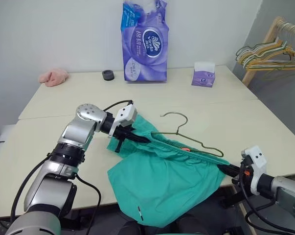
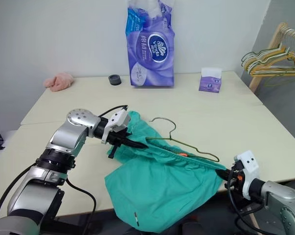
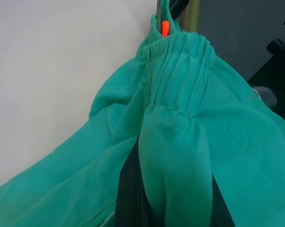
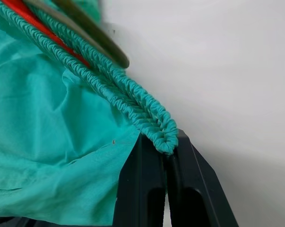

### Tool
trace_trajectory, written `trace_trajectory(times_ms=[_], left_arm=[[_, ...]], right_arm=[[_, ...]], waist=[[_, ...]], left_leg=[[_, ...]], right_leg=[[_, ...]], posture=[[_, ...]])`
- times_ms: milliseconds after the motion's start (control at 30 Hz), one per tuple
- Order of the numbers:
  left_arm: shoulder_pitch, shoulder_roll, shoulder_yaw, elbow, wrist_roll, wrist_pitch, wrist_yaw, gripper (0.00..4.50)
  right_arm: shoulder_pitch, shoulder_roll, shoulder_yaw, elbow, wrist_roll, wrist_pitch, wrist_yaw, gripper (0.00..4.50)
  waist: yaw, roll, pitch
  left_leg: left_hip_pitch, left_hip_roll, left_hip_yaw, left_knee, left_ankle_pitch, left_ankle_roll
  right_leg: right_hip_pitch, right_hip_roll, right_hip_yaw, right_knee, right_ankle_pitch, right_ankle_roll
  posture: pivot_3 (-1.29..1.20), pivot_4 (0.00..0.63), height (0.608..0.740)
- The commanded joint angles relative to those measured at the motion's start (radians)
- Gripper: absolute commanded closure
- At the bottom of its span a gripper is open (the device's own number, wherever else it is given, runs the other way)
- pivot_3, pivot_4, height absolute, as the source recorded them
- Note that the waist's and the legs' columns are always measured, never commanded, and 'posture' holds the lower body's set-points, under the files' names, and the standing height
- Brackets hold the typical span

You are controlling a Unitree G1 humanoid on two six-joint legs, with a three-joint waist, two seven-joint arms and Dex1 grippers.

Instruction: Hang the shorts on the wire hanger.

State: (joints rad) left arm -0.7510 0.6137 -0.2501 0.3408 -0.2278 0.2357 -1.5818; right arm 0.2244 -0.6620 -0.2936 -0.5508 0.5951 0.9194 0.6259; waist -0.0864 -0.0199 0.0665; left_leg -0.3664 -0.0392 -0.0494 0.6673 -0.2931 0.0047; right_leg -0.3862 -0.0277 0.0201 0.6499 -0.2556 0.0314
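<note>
Pinching the shorts [image 1: 162, 181] waistband, left hand [image 1: 140, 138], right hand [image 1: 229, 170], wire hanger [image 1: 186, 139] atop, tissue pack [image 1: 145, 41] behind.

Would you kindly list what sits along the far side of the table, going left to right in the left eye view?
Pink cloth → black ring → purple tissue pack → small purple tissue box → bunch of coated hangers, off the table.

Count: 1 shorts [image 1: 162, 181], 1 wire hanger [image 1: 186, 137], 1 tissue multipack [image 1: 145, 41], 1 tissue box [image 1: 204, 75], 1 pink cloth [image 1: 53, 77], 1 tape roll [image 1: 108, 75].
</note>
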Motion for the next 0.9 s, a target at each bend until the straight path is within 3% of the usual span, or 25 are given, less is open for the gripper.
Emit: trace_trajectory(times_ms=[33, 300, 900], left_arm=[[-0.007, 0.014, 0.041, -0.035, -0.037, 0.037, 0.009, 4.50], [0.007, 0.046, 0.006, -0.041, -0.001, 0.000, -0.014, 4.50], [-0.018, 0.060, -0.033, 0.093, 0.124, -0.198, 0.010, 4.50]], right_arm=[[0.007, -0.022, -0.027, 0.008, -0.006, -0.008, -0.007, 4.47], [0.014, -0.026, -0.046, 0.005, 0.004, -0.003, -0.004, 4.47], [0.062, -0.152, -0.108, -0.044, 0.002, -0.049, 0.035, 4.47]], waist=[[0.000, 0.000, 0.000], [0.000, 0.000, 0.000], [0.000, 0.001, 0.000]], left_leg=[[0.000, 0.000, 0.000, 0.000, 0.000, 0.000], [0.000, 0.000, 0.000, 0.000, 0.000, 0.000], [0.000, 0.000, 0.000, 0.000, 0.000, 0.000]], right_leg=[[0.000, 0.000, 0.000, 0.000, 0.000, 0.000], [0.000, 0.000, 0.000, 0.000, 0.000, 0.000], [0.000, 0.001, 0.000, 0.000, 0.000, 0.000]], posture=[[-0.18, 0.052, 0.740], [-0.19, 0.051, 0.740], [-0.20, 0.051, 0.740]])
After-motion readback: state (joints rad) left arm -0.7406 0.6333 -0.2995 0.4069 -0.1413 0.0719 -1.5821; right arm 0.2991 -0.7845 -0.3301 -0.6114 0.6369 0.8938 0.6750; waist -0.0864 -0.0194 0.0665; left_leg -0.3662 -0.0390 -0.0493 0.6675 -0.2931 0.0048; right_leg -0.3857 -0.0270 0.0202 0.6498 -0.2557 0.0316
